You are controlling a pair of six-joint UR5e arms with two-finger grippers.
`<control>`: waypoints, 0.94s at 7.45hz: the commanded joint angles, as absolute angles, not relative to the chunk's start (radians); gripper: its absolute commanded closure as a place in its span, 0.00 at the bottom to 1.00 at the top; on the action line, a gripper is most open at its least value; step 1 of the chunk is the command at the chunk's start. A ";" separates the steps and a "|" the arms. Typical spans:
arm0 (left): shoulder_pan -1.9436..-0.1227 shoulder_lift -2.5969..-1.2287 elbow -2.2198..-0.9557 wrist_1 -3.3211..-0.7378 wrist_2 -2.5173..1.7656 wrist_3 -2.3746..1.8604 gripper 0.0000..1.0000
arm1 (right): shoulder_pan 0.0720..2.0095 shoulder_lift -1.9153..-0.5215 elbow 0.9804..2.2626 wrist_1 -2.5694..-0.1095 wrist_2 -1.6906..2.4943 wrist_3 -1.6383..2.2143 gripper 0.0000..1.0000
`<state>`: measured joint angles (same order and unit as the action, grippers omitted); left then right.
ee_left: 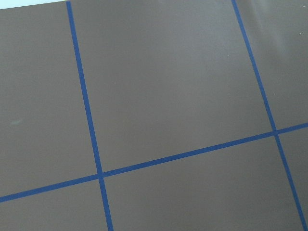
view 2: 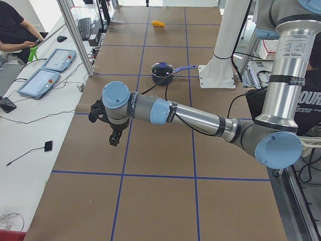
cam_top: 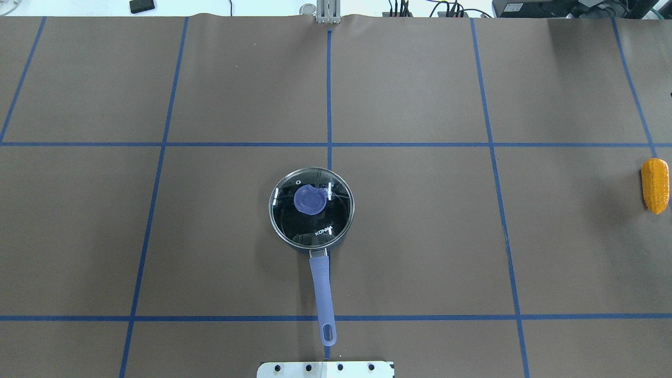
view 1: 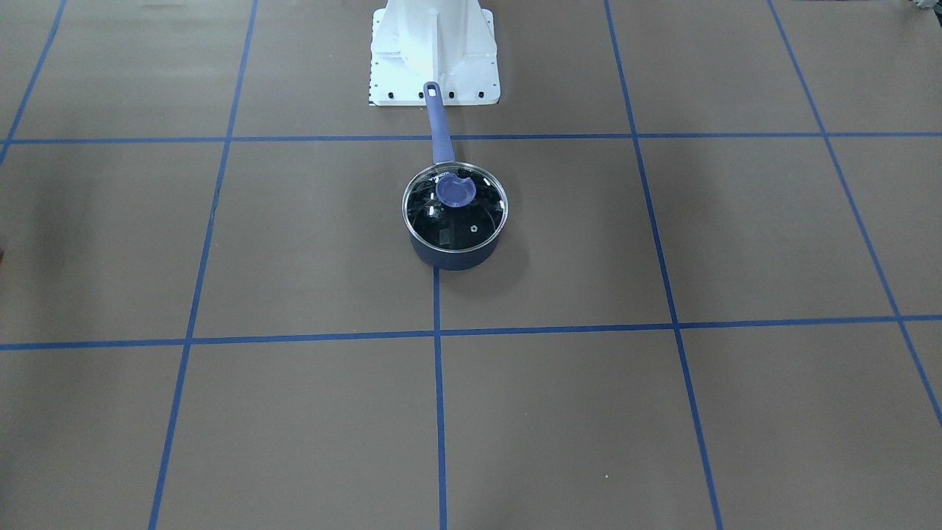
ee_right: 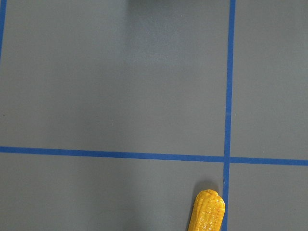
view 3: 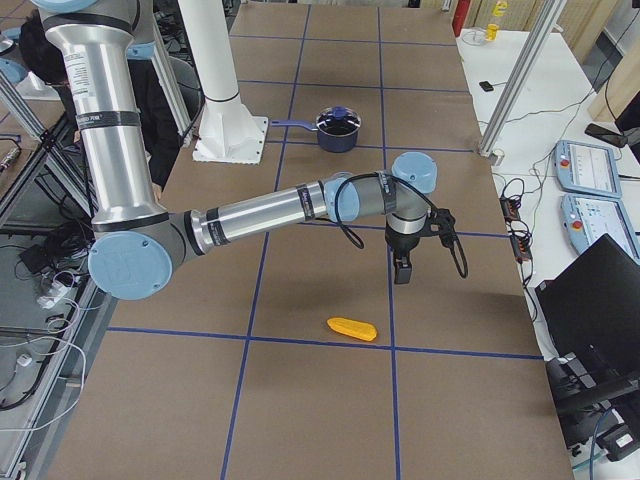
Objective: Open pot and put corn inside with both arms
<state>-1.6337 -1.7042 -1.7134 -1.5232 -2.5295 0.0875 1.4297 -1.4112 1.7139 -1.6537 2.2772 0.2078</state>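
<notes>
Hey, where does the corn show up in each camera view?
Front-facing: not in it.
Overhead: corn at the right edge, mid-height.
Exterior left: far end, top centre.
Exterior right: lower middle, close to the camera.
Left wrist: not in it.
Right wrist: bottom edge, right of centre.
Shared landmark: the pot, visible in all four exterior views.

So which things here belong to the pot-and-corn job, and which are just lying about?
Part of the job:
- pot, with the glass lid on it
- corn, far out on the robot's right
- left hand and right hand, both above the table

Just lying about, on the side bench:
- control tablets
- keyboard
- phone
</notes>
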 commanded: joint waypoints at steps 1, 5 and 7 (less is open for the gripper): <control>-1.634 -1.704 -1.713 -1.523 -2.530 0.087 0.02 | 1.430 -1.411 1.715 -1.654 2.275 0.206 0.00; -1.611 -1.759 -1.724 -1.554 -2.530 -0.054 0.02 | 1.430 -1.431 1.672 -1.655 2.278 0.196 0.00; -1.550 -1.834 -1.724 -1.592 -2.528 -0.231 0.02 | 1.428 -1.448 1.626 -1.641 2.278 0.209 0.00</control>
